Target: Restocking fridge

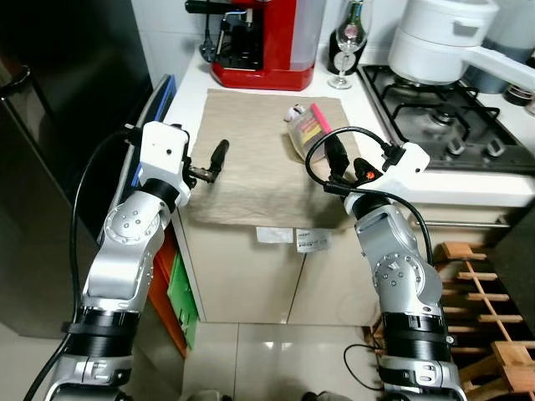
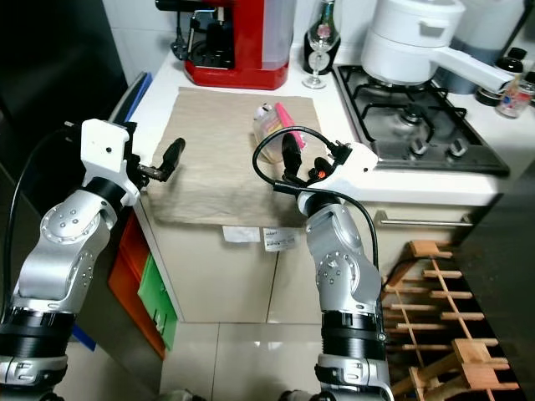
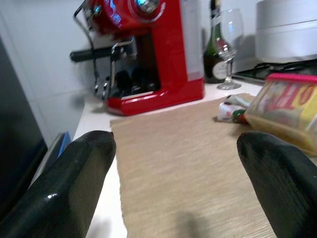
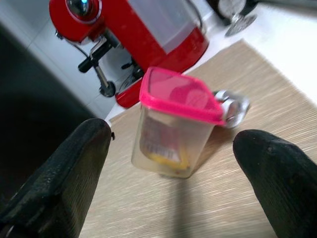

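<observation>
A clear plastic container (image 1: 306,134) with a pink lid lies on its side on the beige mat (image 1: 251,175) on the counter, lid facing right. A small crumpled packet (image 4: 231,106) lies just behind it. My right gripper (image 1: 334,157) is open at the mat's front right, a short way from the container (image 4: 168,134), which sits centred between its fingers without touching them. My left gripper (image 1: 214,162) is open and empty over the mat's left side, with the container (image 3: 290,111) off to its right. The dark fridge (image 1: 67,125) stands at the left.
A red coffee machine (image 1: 267,42), a wine glass (image 1: 341,65) and a bottle (image 1: 355,25) line the back of the counter. To the right are a gas hob (image 1: 443,117) and a white pot (image 1: 435,42). A wooden rack (image 1: 493,317) stands on the floor at the right.
</observation>
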You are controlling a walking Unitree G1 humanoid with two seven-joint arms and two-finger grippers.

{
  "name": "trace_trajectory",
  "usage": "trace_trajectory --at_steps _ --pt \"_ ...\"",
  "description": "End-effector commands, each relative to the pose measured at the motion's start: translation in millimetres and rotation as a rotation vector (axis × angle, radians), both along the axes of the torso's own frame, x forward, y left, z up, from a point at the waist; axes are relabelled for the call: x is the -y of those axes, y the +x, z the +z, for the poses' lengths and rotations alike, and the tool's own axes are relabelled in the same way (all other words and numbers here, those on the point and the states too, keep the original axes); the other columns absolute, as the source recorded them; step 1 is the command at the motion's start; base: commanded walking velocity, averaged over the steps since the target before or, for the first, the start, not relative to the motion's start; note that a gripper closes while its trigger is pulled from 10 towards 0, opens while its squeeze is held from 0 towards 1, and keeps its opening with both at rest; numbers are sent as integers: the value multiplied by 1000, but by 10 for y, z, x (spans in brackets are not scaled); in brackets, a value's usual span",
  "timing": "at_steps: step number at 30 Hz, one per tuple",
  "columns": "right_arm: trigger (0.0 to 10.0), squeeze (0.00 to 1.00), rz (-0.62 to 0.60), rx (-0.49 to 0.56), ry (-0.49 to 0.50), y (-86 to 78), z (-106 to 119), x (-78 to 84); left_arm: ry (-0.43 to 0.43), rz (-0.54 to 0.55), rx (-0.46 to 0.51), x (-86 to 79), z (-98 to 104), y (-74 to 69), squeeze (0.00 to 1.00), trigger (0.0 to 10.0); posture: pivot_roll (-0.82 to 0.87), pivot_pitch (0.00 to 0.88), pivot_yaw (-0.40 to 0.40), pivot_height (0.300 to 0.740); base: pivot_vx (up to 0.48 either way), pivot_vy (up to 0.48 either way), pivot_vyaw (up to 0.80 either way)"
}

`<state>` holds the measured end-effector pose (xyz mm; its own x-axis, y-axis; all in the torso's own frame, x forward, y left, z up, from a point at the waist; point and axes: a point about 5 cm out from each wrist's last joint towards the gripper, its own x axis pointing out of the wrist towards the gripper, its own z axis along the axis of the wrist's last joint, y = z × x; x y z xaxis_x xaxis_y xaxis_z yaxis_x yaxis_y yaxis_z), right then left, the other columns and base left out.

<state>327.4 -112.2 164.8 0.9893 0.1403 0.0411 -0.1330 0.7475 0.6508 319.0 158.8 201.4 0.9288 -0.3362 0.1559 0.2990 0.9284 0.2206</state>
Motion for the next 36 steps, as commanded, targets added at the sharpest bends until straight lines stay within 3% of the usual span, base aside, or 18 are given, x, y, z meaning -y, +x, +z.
trace_trajectory --at_steps 1,9,20,26,36 --pt "10000 0 22 -7 9 11 49 -79 6 -44 -4 19 52 -65 0 10000 87 63 22 740 0 0 0" --pt "10000 0 30 -10 2 20 57 -120 -8 -53 -21 17 61 -137 0 10000 98 73 24 740 0 0 0" --pt "10000 0 -21 -24 -30 57 12 -83 -77 -256 -30 241 37 -304 0 10000 86 76 31 740 0 0 0" --pt "10000 0 -37 -30 32 95 28 -82 -85 -297 -28 311 45 -345 0 10000 81 79 38 740 0 0 0" --pt "10000 0 -20 -20 25 177 49 -172 -81 -402 -26 438 -5 -437 0 10000 78 73 39 740 0 0 0"
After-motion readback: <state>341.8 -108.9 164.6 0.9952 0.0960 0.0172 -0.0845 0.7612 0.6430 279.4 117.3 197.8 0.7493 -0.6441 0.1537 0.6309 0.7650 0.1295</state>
